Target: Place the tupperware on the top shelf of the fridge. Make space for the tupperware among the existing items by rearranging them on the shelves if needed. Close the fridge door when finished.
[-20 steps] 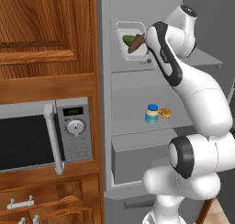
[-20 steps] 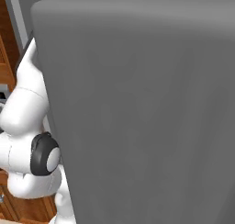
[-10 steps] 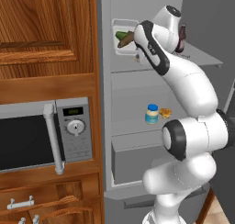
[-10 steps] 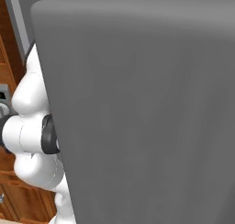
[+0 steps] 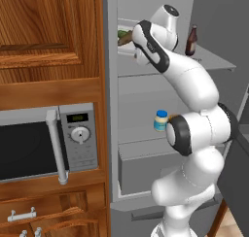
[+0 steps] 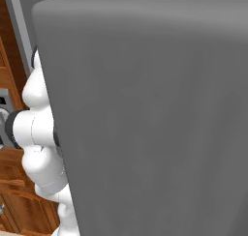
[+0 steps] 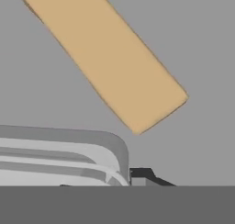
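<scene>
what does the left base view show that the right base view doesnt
Left base view alone: the fridge interior, the tupperware and dark brown bottle on the top shelf, the blue-lidded white jar lower down, and the microwave. Right base view alone: the fridge door seen close, as a broad grey panel. Both: the white arm and wooden cabinets.

Glossy white arm (image 5: 187, 80) of rounded, bulbous segments, with dark grey bands at its joints (image 5: 176, 135) and a black stripe along its upper link.

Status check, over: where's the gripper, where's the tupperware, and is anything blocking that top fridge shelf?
Gripper shut on clear tupperware tub at the top shelf. Tan block lies just ahead. Dark brown bottle stands right.
</scene>
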